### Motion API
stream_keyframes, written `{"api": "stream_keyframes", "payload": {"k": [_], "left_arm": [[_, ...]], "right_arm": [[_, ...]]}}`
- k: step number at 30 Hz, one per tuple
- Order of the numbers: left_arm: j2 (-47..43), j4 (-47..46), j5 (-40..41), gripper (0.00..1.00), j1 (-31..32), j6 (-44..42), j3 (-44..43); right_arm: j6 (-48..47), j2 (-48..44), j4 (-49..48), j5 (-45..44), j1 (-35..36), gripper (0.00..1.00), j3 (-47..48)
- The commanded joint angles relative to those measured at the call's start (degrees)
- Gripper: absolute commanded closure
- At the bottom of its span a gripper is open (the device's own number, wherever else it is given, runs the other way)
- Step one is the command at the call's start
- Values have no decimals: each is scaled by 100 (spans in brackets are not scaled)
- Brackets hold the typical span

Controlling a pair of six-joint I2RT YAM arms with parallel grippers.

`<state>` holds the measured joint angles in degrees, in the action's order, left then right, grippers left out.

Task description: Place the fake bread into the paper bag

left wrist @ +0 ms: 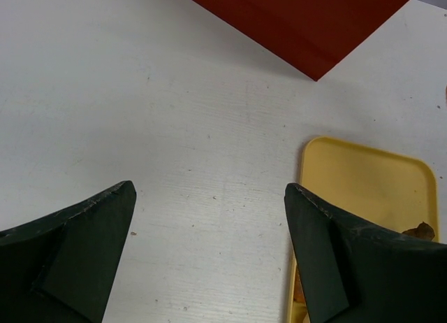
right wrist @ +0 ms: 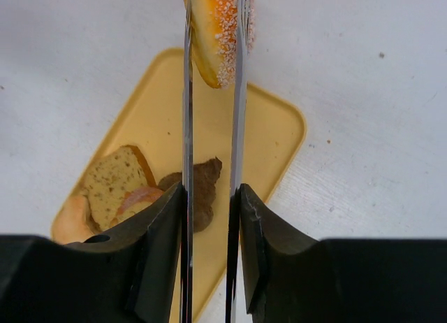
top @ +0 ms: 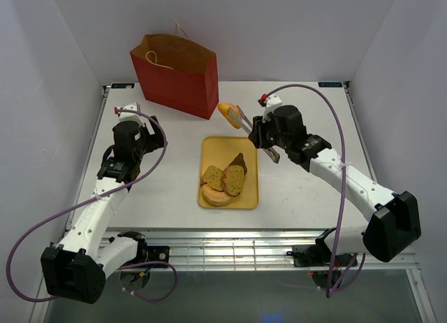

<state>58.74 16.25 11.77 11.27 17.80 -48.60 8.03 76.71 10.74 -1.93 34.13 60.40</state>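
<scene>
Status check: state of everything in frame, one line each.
paper bag: upright, mouth open
orange roll: clamped in tongs, lifted in the air
tongs: squeezed on the roll
tray: lying flat, holding bread slices
left gripper: open, empty
right gripper: shut on tongs

Bright even light, soft shadows, sharp focus

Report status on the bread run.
Left gripper open, empty. Right gripper shut on tongs, tongs pinching orange roll, lifted. Nothing seen between it and paper bag.
</scene>
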Motion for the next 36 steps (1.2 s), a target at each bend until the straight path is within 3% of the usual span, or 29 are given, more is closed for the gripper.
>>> {"api": "stream_keyframes", "payload": {"k": [1,4,10,21,31,36], "left_arm": [[-143,-105,-104,2,16,-84,-9],[-161,-157,-324,7,25,-137,8],[-38,-87,-140,2,16,-67,-36],[120,-69,-184,2,51,22,-44],[94,-52,-105,2,60,4,-53],[76,-52,-140,2,69,13,-62]], "right_arm": [[58,-288,-151,97,-20,72,647],[93,-227,-213,132,-20,71,1077],[120,335,-406,325,-20,69,2070],[-118,2444,-442,387,-20,65,4925],[67,3850,-538,536,-64,63,6245],[120,4080,-538,563,-82,56,6414]]}}
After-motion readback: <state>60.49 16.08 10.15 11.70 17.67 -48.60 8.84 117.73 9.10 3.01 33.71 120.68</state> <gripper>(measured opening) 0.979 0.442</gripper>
